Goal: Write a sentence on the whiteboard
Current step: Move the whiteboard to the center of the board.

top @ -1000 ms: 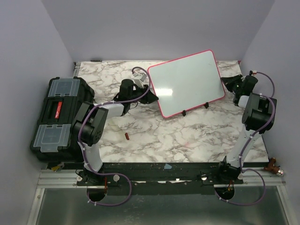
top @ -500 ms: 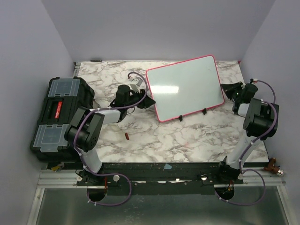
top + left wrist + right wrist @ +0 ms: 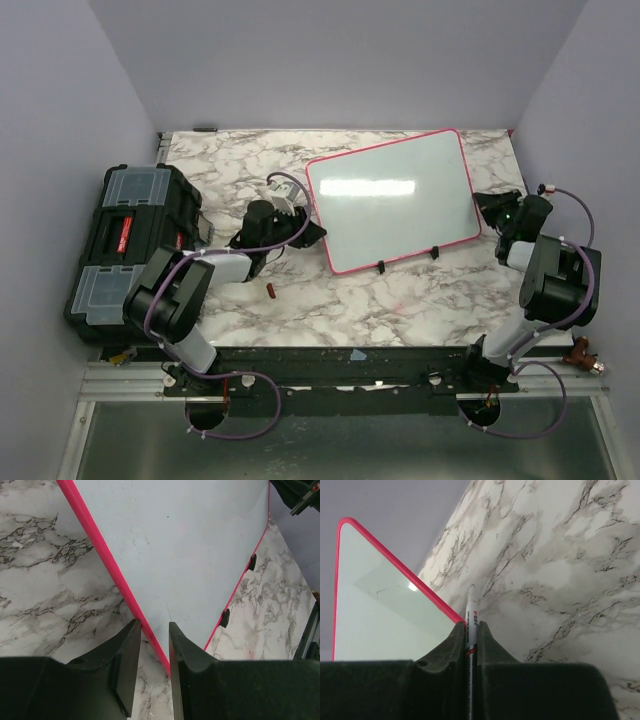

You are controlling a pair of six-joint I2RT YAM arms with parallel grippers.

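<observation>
The whiteboard (image 3: 390, 200) is a glossy white board with a pink-red rim, tilted over the marble table. Its face is blank and no sentence shows on it. My left gripper (image 3: 312, 232) is shut on the board's near-left rim. In the left wrist view the pink rim runs between the fingers of the left gripper (image 3: 154, 625), with the board (image 3: 175, 545) ahead. My right gripper (image 3: 487, 203) sits just off the board's right edge. In the right wrist view the right gripper (image 3: 471, 625) is shut on a white marker (image 3: 470, 612), tip forward, next to the board's corner (image 3: 380, 610).
A black toolbox (image 3: 125, 240) with clear lid compartments stands at the table's left edge. A small red cap (image 3: 270, 291) lies on the marble near the left arm. Two black clips (image 3: 381, 266) sit on the board's near edge. Grey walls close in all round.
My left gripper has pulled the whiteboard left and nearer, turning it a little. My right gripper with the marker has moved nearer along the board's right side.
</observation>
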